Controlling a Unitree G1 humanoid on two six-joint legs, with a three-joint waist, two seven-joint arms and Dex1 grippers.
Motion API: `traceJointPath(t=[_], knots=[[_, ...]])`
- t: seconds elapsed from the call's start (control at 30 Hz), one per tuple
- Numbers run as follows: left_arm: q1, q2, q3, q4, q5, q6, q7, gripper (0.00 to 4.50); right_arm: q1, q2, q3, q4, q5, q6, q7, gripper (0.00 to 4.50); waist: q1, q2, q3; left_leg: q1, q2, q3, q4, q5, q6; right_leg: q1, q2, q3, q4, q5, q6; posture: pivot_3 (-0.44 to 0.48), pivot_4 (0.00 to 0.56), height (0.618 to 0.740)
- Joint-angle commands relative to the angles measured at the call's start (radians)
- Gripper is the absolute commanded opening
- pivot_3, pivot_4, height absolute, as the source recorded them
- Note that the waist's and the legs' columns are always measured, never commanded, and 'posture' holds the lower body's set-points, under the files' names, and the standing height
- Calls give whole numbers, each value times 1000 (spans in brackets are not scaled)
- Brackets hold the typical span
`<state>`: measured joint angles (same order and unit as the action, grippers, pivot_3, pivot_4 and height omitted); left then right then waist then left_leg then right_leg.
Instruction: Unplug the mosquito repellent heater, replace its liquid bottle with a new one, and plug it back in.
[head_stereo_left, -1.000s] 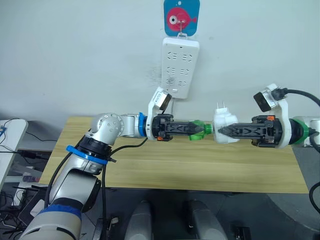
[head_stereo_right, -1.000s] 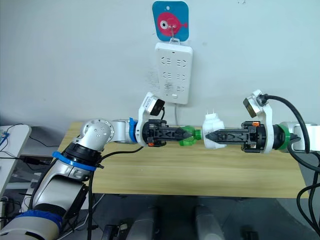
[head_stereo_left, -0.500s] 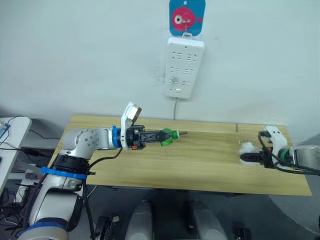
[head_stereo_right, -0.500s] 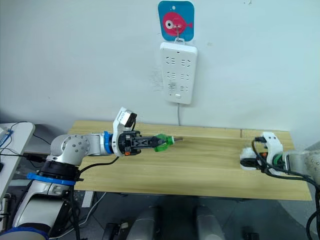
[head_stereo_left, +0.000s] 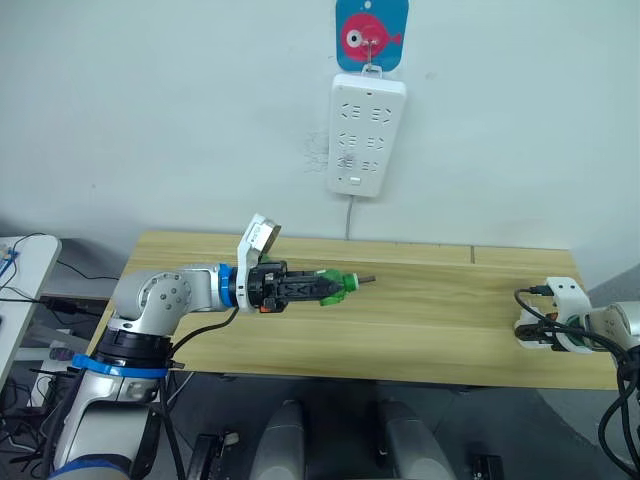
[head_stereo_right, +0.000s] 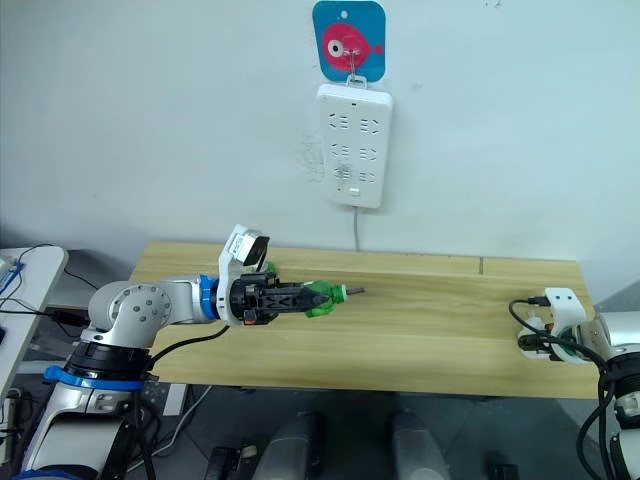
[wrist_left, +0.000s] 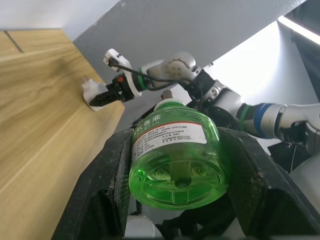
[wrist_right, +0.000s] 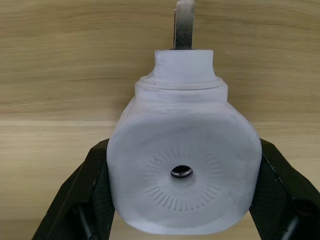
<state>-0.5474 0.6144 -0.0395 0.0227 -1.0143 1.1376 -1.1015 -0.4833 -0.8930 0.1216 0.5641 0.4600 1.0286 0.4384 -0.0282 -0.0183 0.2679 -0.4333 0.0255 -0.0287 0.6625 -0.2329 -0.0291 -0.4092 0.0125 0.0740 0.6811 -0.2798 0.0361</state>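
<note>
While the left gripper (head_stereo_left: 335, 286) clamps the green bottle (wrist_left: 175, 155) by its body over the middle of the table (head_stereo_left: 420, 330), wick end pointing toward the robot's right, the right gripper (wrist_right: 182, 220) holds the heater (wrist_right: 184, 170) low at the table's far right edge, pinched across its white sides with a prong (wrist_right: 183, 22) pointing away from the wrist. The two parts are well apart, so the bottle looks freed from the heater, and the step in hand seems to be setting the heater down. Whether the bottle is the old one or the new one I cannot tell.

To do it well, lower the heater until it meets the wood before the fingers part, or it may roll. Keep the wick clear of the tabletop. Rest the heater on the table and let it go, its socket kept free for the next bottle. The power strip (head_stereo_left: 366, 135) hangs on the wall above, sockets vacant, waiting for the final plug-in.
</note>
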Motion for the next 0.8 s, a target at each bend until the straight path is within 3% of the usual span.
traceJointPath(t=[0.03,0.17,0.3,0.33,0.6,0.7,0.8], knots=[[4,8,37,-53,-19,17,-3,2269,-7,-5,0,17,-71,-33,62,2993,1,0,0,0,0,0,0,0,0,0,0,0,0,0,0,93,290,740],[7,7,43,-59,-15,26,-3,2269,-10,9,-14,31,-118,-42,92,2993,1,0,0,0,1,-1,0,0,0,0,1,-1,0,0,0,94,291,740],[6,0,38,-61,9,1,6,2269,-14,2,-45,9,-144,-45,118,4324,1,0,0,0,0,-1,0,0,0,0,0,-1,0,0,0,86,286,740],[5,-3,38,-60,9,0,8,2269,-13,-7,-54,-4,-148,-38,122,4463,1,1,0,0,0,-1,0,0,0,0,0,0,0,0,0,82,285,740],[29,-51,40,-89,26,-48,42,2269,59,-84,-162,-334,-98,122,160,4463,0,1,0,0,0,-1,-1,0,0,1,0,-1,0,0,0,51,272,740],[45,-116,42,-111,132,-225,106,2269,73,-101,-213,-484,-86,121,167,4463,-1,1,0,0,0,-2,-1,0,0,0,0,-1,0,0,0,40,269,740],[60,-205,-9,-133,341,-535,168,2269,44,-13,-308,-589,-1,135,174,4463,-1,1,0,0,1,-1,0,1,-1,1,0,0,-1,0,0,30,266,740]])
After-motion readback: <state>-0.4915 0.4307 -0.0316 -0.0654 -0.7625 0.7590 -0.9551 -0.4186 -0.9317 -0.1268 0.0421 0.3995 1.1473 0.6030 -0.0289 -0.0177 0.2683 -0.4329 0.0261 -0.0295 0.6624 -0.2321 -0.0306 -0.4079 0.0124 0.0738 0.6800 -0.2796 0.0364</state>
